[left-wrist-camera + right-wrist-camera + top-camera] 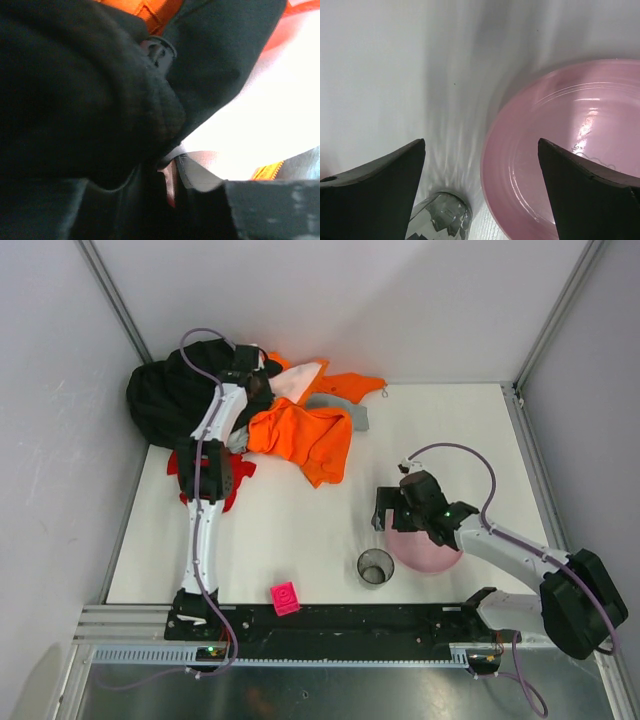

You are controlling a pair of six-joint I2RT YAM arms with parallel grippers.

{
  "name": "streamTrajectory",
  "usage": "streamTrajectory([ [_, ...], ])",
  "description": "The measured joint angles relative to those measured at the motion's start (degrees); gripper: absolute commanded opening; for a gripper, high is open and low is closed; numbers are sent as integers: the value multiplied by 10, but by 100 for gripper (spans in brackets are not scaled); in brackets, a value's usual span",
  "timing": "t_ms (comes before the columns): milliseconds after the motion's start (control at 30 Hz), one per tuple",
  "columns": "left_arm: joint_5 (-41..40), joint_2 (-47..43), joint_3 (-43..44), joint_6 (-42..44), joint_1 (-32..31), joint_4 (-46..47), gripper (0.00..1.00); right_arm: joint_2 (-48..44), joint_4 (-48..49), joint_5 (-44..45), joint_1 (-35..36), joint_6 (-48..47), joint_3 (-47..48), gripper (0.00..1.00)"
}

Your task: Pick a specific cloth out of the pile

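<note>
- Down in the far-left heap: left gripper (250, 373), pressed into the black garment (165, 395). Black fabric over the left and upper middle of the wrist view, with both dark fingers (270, 210) along the bottom edge. Clamped or slack: cannot tell.
- Close around it: a strip of orange at the top of the wrist view, and a pale pink cloth (295, 385) against the gripper's right side. Beyond that, a big orange garment (315, 445) and a grey garment (357, 418), all part of the pile (270, 430).
- Back along the same arm, nearer the bases: the cloth (238, 472), small and bright red. Flat on the table (300, 530) by its left edge, at the near fringe of the heap rather than buried in it. Crossed by the left forearm, so visible only as red lobes on either side. Touching the black garment or merely beside it: hard to say.
- Handling, as a judgement: light, thin and limp, likely to drape and trail rather than lift as one stiff piece. Not fragile, and little risk of slipping once pinched.
- Best hold, probably: a free edge or raised fold on the lobe clear of the arm, fingertips pressed to the tabletop to gather fabric. Better pinched on the side away from the black garment, to avoid catching that too.
- Well apart, at the right of the table: right gripper (481, 145), jaws spread wide with nothing between them. Hovering at the rim of a pink plate (570, 150), with a glass (375, 567) just beside.
- Nearest the bases: a small magenta block (285, 597).
</note>
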Motion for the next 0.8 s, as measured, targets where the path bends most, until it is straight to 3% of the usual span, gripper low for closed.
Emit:
streamTrajectory([
  [133,33,-21,-15,-14,0,3,82,-31,-6,0,0,0,0,99],
  [233,55,-50,-31,-16,-6,-3,97,-52,-9,0,0,0,0,99],
  [567,128,-251,-141,-38,-13,-46,100,-106,-34,0,0,5,0,99],
  [800,135,-398,-255,-42,-22,-48,100,-141,-55,5,0,7,0,99],
])
